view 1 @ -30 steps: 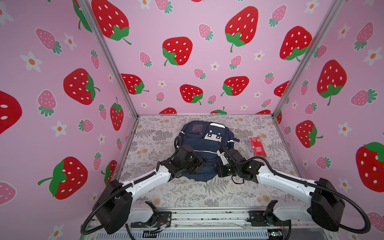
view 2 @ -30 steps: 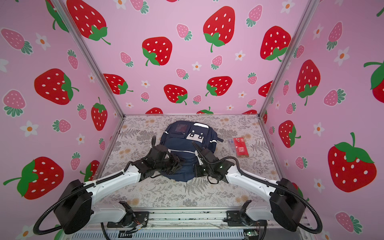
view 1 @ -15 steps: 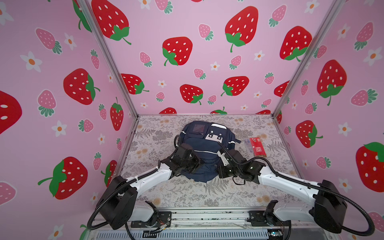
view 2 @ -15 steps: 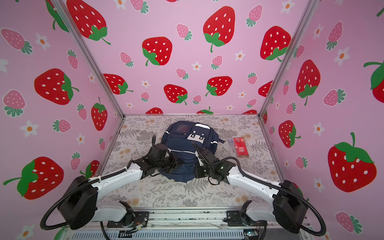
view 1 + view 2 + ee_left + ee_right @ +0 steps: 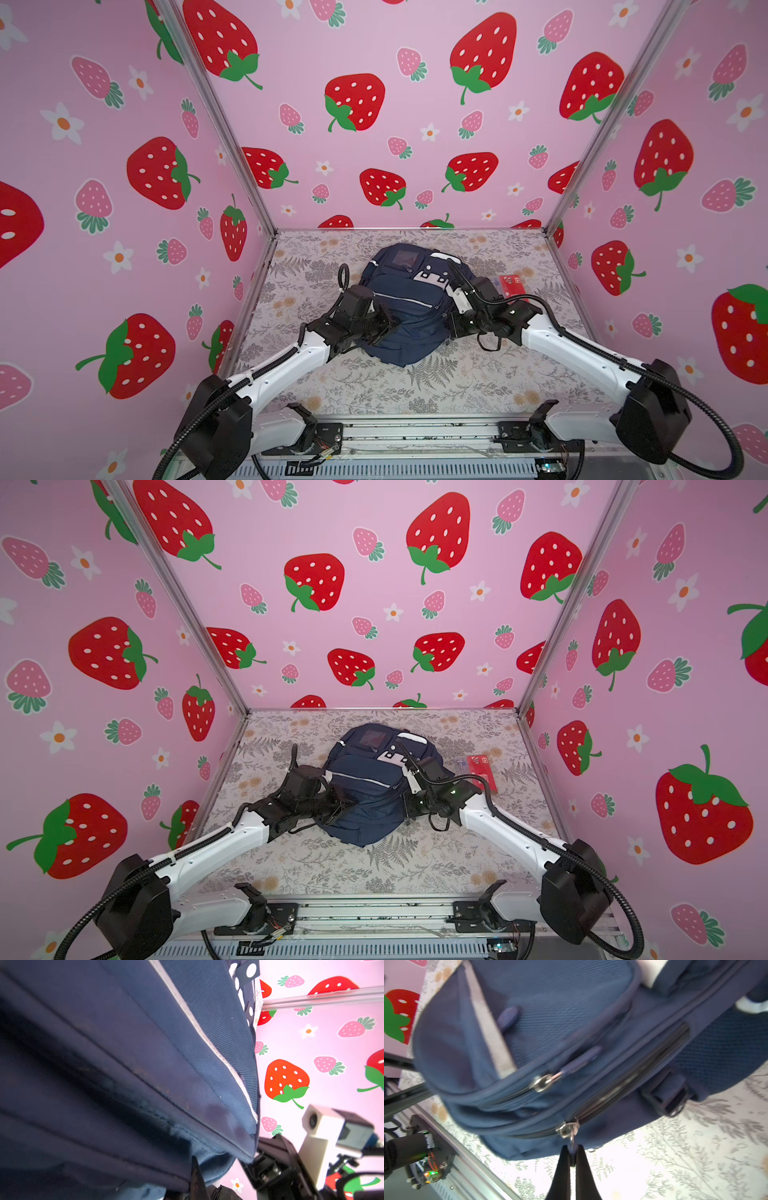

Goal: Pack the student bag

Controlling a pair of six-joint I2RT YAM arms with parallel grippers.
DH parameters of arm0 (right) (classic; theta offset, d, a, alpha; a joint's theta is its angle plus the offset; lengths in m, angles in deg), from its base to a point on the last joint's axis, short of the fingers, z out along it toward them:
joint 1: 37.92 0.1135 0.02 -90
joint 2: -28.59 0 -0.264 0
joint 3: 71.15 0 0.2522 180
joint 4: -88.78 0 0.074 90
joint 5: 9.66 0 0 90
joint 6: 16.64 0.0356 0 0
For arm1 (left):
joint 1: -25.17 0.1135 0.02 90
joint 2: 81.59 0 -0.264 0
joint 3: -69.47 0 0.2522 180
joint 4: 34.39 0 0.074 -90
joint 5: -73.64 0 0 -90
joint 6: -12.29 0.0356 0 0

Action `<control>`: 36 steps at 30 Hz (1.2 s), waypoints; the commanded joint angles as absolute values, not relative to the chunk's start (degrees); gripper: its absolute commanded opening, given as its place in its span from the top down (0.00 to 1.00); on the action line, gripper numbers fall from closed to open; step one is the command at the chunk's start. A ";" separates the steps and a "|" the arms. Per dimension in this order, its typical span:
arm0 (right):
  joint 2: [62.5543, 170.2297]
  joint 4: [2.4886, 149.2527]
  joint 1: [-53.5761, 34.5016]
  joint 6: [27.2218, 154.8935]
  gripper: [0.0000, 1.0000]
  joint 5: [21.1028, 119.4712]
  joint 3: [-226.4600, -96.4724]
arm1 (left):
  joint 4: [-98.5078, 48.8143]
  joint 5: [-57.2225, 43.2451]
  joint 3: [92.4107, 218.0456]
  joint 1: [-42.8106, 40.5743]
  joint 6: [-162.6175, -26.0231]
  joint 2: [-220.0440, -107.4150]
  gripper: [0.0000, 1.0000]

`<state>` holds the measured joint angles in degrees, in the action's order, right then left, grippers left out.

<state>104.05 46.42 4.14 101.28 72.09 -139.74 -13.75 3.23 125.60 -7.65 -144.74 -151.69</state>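
Navy bag point(image 5: 365, 785) on floral table point(image 5: 374, 870), left gripper point(image 5: 347, 807) against its left side, right gripper point(image 5: 406, 808) at its right side, red packet point(image 5: 482, 771) beside, strawberry walls point(image 5: 374, 604) around.

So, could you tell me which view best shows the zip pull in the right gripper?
The right wrist view: the right gripper is shut on the zip pull of the student bag, close up. In both top views the pull is too small to see; the left wrist view shows bag fabric but no pull.

Navy student bag point(image 5: 409, 316); pink strawberry-print walls point(image 5: 395, 41); grey floral tabletop point(image 5: 374, 386).
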 commanded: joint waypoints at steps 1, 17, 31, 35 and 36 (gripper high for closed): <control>106.08 42.41 -0.50 97.27 1.00 79.06 -142.25 | -7.27 -0.14 127.34 -6.12 -140.05 -150.67 1.00; 113.16 51.60 -5.83 92.35 1.00 76.29 -142.57 | -8.86 2.56 126.49 -6.12 -139.23 -151.19 1.00; 109.71 53.03 -6.37 92.88 0.55 72.74 -140.39 | -12.72 4.62 126.01 -6.29 -141.12 -153.67 0.81; 99.86 52.60 -6.41 95.83 0.51 74.89 -136.67 | -12.55 4.47 126.27 -6.29 -140.74 -153.66 0.76; 97.52 51.88 -6.37 96.62 0.51 75.26 -135.85 | -12.47 4.62 126.48 -6.27 -140.66 -153.66 0.73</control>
